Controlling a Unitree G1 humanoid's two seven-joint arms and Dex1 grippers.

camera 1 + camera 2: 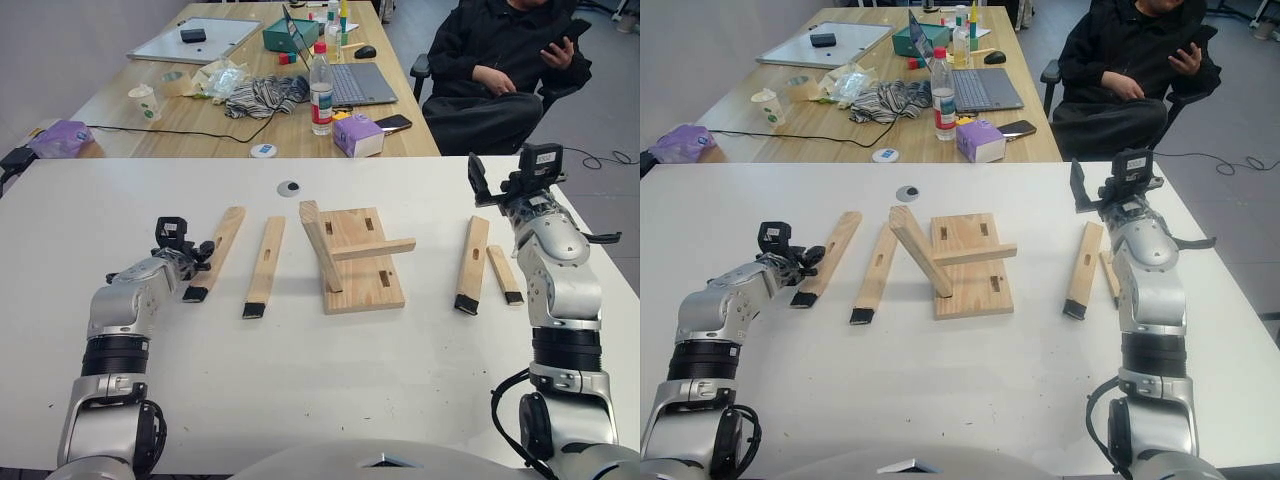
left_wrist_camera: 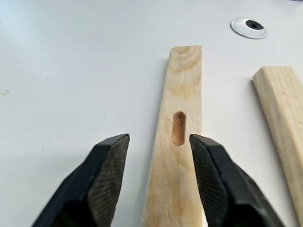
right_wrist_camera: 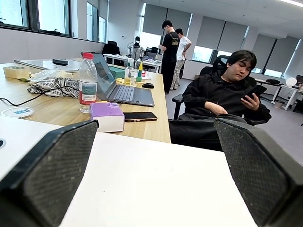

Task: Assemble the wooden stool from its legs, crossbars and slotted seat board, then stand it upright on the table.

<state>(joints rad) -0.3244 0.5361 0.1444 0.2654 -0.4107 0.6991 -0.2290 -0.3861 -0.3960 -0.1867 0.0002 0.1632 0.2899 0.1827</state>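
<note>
1. My left gripper [image 2: 158, 139] hung low, jaws partly open; the leftmost leg [image 2: 182, 94] lay between them.
2. My right gripper [image 3: 156, 125] stood raised, wide open, near the right-hand leg [image 1: 471, 262].
3. The seat board [image 1: 368, 288] lay centrally.

The white table [image 1: 300, 400] is viewed from the head by two eyes set side by side, faced forward and down from well above; nearly the same stretch is shared, from the near edge to the wooden table [image 1: 190, 112] behind. The left wrist view is taken from low and very near the table top, along the left tool [image 2: 158, 138], and the slotted leg [image 2: 182, 85] seen there is shared with the head views. The right wrist view is held level, past the right tool [image 3: 156, 124] and over the table's far edge into the room; the wooden table is shared with the head views
</note>
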